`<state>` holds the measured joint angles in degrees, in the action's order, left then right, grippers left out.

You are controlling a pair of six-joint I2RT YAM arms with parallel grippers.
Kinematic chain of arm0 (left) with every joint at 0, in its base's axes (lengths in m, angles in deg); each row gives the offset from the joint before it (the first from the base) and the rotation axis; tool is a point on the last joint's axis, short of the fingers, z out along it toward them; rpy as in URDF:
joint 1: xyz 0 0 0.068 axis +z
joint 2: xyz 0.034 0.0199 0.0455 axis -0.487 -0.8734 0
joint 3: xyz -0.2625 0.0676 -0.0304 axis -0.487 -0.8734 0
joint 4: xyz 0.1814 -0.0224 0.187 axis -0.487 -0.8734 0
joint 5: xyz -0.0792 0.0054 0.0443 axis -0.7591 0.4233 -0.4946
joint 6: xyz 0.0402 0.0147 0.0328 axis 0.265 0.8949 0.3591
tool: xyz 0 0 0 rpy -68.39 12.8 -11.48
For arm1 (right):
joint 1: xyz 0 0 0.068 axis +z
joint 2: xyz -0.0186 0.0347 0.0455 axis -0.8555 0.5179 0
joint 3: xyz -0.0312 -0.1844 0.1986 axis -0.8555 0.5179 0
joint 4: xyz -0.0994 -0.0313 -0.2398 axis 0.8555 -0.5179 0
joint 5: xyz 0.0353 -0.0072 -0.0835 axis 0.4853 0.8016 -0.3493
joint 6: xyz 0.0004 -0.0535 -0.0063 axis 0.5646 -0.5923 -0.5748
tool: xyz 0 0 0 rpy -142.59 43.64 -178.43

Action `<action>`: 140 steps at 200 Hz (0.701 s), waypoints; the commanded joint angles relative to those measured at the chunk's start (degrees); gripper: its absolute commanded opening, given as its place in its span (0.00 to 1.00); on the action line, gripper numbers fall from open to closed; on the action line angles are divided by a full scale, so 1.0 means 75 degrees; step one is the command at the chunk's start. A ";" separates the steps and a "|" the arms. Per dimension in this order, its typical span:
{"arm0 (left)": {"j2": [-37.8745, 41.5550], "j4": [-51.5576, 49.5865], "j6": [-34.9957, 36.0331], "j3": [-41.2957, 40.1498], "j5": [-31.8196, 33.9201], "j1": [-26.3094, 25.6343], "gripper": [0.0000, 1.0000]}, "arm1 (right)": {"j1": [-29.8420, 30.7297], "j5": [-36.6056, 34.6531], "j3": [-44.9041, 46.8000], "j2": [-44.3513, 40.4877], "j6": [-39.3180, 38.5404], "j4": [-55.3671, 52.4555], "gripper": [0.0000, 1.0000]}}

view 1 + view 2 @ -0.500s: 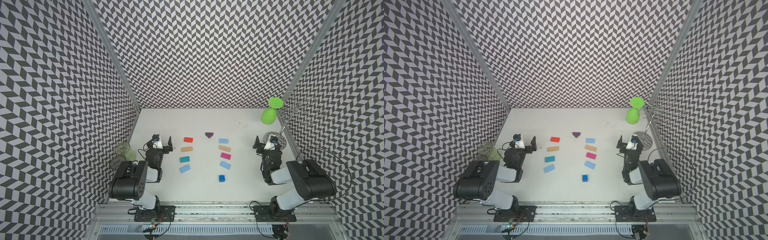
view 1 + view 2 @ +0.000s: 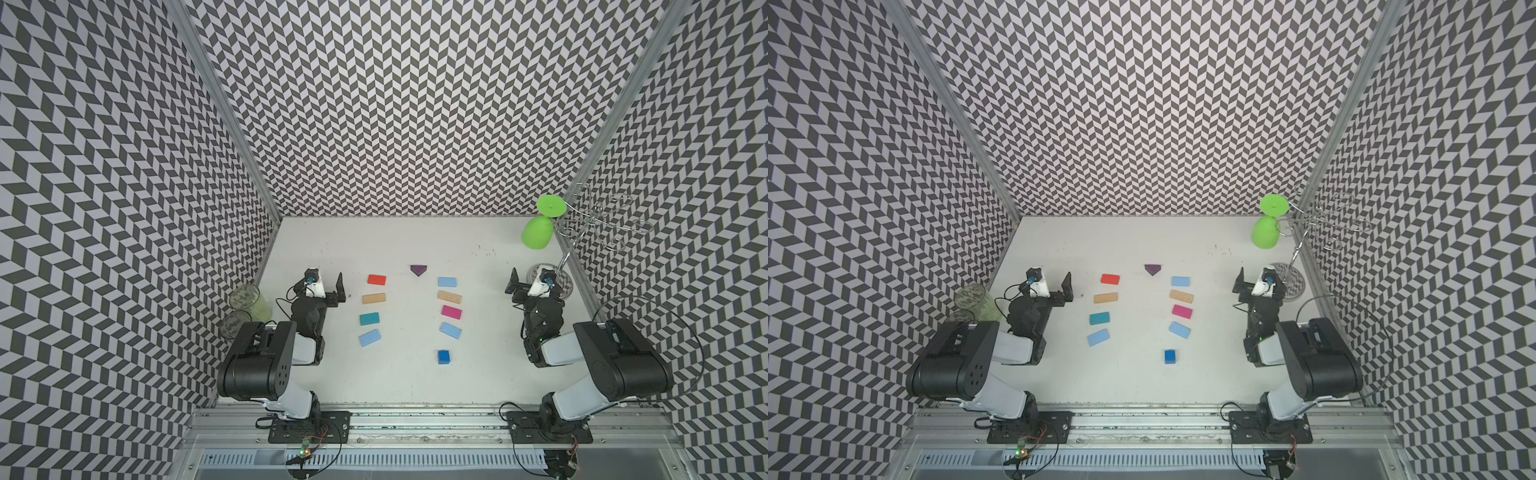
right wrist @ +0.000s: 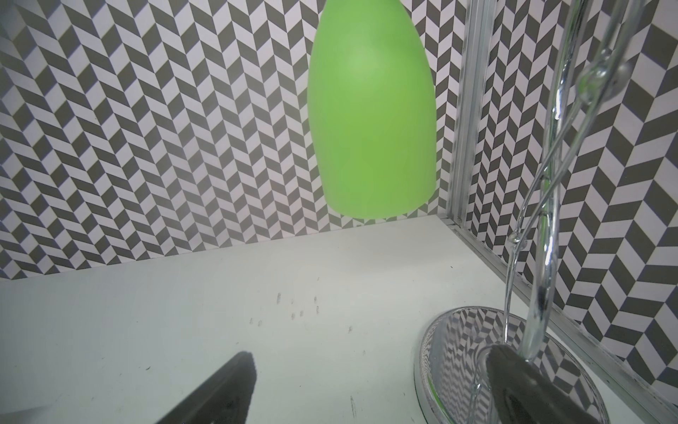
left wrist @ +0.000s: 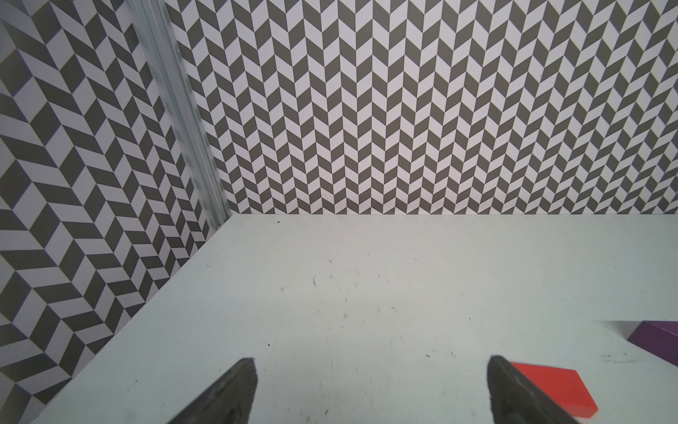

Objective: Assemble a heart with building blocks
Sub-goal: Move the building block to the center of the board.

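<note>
The building blocks lie flat and apart on the white table [image 2: 407, 386], tracing a loose heart [image 2: 451, 312]. The left column holds red [image 2: 376, 279], tan [image 2: 373, 298], teal [image 2: 369, 318] and light blue [image 2: 369, 337] blocks. The right column runs light blue, tan, magenta, light blue. A purple triangle [image 2: 418, 270] sits at the far middle and a blue cube [image 2: 444, 356] nearest me. My left gripper [image 2: 326, 283] [image 4: 370, 367] stands open and empty beside the red block [image 4: 550, 389]. My right gripper [image 2: 528, 283] [image 3: 370, 363] is open and empty, right of the blocks.
A green goblet [image 2: 538, 232] [image 3: 370, 110] hangs upside down on a chrome wire rack [image 2: 598, 220] at the far right. The rack's round base [image 3: 477, 367] lies beside one right fingertip. Two clear tumblers [image 2: 249, 301] stand by the left wall. Patterned walls close three sides.
</note>
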<state>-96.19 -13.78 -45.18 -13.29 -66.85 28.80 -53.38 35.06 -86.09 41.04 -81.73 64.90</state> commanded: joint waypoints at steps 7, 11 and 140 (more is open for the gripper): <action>-0.0031 0.0146 0.0032 0.0092 -0.0081 0.0045 0.99 | -0.0033 0.0030 -0.0019 0.0036 -0.0044 0.0400 0.99; -0.0032 0.0137 0.0041 0.0102 -0.0088 0.0045 0.99 | -0.0033 0.0030 -0.0019 0.0036 -0.0045 0.0400 0.99; 0.0294 -0.0080 0.0014 0.0115 -0.0260 0.0104 0.99 | -0.0028 0.0389 -0.0552 -0.0741 -0.0276 -0.1417 1.00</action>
<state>-96.19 -13.64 -45.33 -13.29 -67.64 29.20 -54.47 37.24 -87.25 39.51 -81.73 59.26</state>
